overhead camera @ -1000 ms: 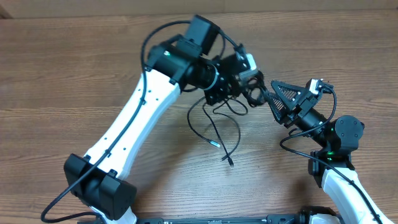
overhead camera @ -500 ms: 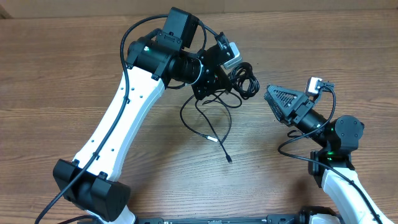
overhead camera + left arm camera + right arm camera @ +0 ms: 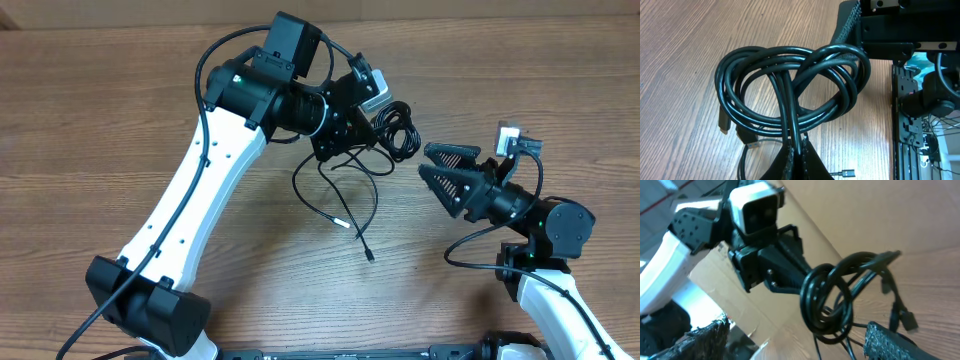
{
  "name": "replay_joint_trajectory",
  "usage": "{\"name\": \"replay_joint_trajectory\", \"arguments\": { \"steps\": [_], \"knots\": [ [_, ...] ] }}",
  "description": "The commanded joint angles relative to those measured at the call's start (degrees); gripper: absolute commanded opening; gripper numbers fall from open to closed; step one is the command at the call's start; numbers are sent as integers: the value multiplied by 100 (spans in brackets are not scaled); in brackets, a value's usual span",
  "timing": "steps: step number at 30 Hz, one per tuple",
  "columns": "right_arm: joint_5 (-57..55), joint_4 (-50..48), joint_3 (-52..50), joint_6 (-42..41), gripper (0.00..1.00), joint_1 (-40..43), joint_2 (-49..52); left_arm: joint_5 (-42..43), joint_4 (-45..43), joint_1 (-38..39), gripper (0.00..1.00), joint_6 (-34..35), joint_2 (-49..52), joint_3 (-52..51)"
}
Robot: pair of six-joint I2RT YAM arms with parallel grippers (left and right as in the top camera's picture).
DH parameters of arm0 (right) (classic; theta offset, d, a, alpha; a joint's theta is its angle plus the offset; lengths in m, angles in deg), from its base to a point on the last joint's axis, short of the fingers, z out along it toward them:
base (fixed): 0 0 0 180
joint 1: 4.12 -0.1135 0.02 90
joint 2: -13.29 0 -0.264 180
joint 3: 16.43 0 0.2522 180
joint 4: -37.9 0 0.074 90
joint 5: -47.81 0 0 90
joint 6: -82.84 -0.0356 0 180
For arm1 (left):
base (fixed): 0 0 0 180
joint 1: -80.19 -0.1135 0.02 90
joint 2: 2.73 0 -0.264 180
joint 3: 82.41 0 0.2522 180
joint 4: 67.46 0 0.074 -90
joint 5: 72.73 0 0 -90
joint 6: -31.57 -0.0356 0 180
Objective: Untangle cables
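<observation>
Left fingers (image 3: 798, 152) are clamped shut on the cables (image 3: 396, 128). In the left wrist view 2 strands run straight up out of the pinch into the coil. Right fingers (image 3: 423, 160) are spread wide with nothing between them.

The relation that matters: in the overhead view the coil sits at about 10 o'clock from the right fingers, near but not touching. Those fingers already point that way, so the right arm is the free one closest to it. I'd say its next move is a short reach toward 10 o'clock to catch a loop. The coil looks wider than tall from the left wrist, with its long axis roughly 9 to 3. It's held well off the surface (image 3: 100, 120).

The whole lot is over the middle of the surface, with tails trailing down toward 6 to 7 o'clock.

Counts:
- 1 coiled bundle
- 2 loose ends lying out, 1 silver-tipped plug (image 3: 345, 225) and 1 darker plug (image 3: 370, 258)
- 2 arms

No idea how many separate cords are in there, it's too knotted to tell.
</observation>
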Motion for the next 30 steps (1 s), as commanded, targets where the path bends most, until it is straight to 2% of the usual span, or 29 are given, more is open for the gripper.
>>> {"name": "replay_joint_trajectory", "arguments": {
  "steps": [1, 4, 10, 14, 17, 21, 25, 26, 28, 30],
  "knots": [
    [188, -37, 118, 181, 83, -22, -13, 243, -28, 131, 4, -173, -199, 50],
    [184, -39, 118, 352, 78, -22, -13, 236, -26, 306, 4, -175, -199, 50],
    [177, 4, 118, 461, 59, -22, -13, 232, -68, 557, 4, -177, -199, 50],
    [175, 308, 118, 621, 34, -20, -13, 232, -68, 573, 4, -177, -199, 50],
    [177, 393, 118, 621, 6, -20, -13, 223, -66, 570, 4, -179, -199, 50],
    [201, 369, 118, 732, 4, -20, -13, -166, -42, 568, 4, -175, -199, 50],
    [778, 396, 118, 1641, 4, -20, -13, -518, -39, 560, 4, -170, -199, 50],
    [890, 398, 118, 1825, 4, -20, -13, -518, -39, 560, 7, -170, -199, 50],
    [1152, 398, 118, 2271, 4, -20, -13, -518, -39, 549, 22, -170, -199, 50],
    [1416, 411, 118, 2723, 4, -20, -13, -516, -39, 511, 62, -166, -199, 50]
  ]
}}
